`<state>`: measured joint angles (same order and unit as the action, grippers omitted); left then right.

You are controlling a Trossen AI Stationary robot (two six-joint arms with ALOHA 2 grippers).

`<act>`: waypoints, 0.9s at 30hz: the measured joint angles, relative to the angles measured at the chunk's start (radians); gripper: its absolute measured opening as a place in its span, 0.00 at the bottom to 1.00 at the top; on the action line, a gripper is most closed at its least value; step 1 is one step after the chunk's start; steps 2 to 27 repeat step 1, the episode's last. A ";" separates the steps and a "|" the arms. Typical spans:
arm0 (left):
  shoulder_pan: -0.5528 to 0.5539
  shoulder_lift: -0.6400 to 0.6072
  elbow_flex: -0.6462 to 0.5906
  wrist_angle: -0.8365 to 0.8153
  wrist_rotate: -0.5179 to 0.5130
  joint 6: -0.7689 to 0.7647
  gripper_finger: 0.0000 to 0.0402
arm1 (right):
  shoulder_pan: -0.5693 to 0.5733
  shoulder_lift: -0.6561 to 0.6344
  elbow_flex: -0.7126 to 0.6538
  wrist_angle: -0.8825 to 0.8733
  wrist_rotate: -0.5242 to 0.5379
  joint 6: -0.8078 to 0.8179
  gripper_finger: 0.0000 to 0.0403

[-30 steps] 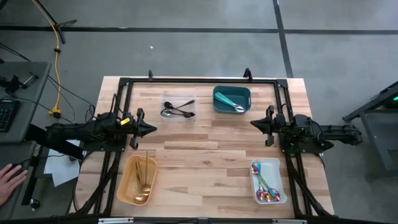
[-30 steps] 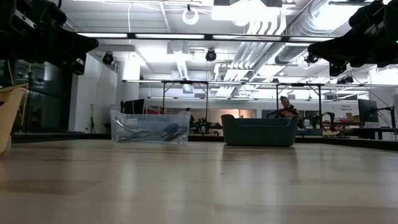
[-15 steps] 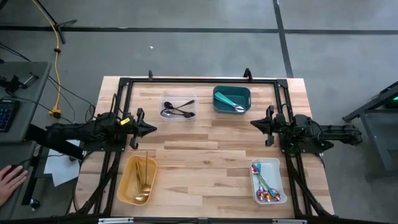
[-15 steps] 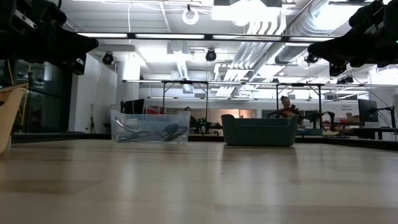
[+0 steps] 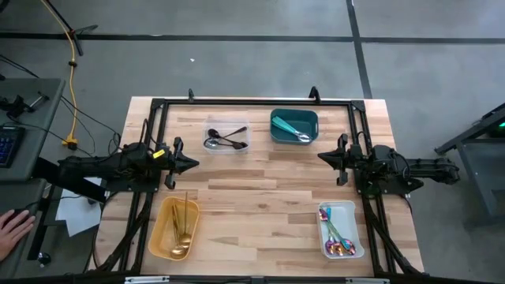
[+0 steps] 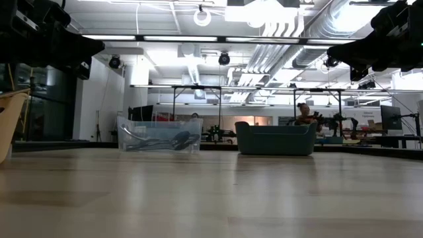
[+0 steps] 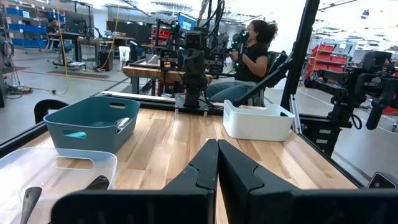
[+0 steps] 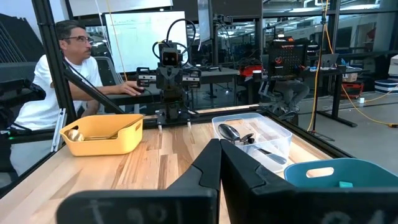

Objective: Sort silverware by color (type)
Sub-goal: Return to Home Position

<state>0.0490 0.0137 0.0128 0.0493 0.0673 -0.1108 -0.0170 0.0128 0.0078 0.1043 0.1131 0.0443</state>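
The silverware lies sorted in four bins. Black spoons are in the clear bin (image 5: 227, 136), and teal-handled pieces are in the teal bin (image 5: 294, 126). Gold pieces are in the yellow bin (image 5: 175, 227), and iridescent pink-purple ones in the white bin (image 5: 339, 229). My left gripper (image 5: 193, 164) is shut and hovers level at the table's left side, pointing toward the middle. My right gripper (image 5: 322, 156) is shut and hovers level at the right side, facing it. Each wrist view shows its own fingers closed together on nothing, the left gripper (image 7: 217, 152) and the right gripper (image 8: 220, 152).
A black frame (image 5: 252, 102) runs around the table's edges. Bare wood (image 5: 260, 189) lies between the two grippers and the bins. A person sits beyond the table's right side (image 7: 252, 53), another beyond its left side (image 8: 43, 81), and a hand (image 5: 9, 229) shows at the left.
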 joint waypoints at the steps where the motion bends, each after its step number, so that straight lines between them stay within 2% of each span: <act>1: 0.000 0.000 0.000 0.000 0.000 0.000 0.01 | 0.000 0.000 0.000 0.000 0.000 0.000 0.00; 27: 0.000 0.000 0.000 0.000 0.000 0.000 0.01 | 0.000 0.000 0.000 0.000 0.000 0.000 0.00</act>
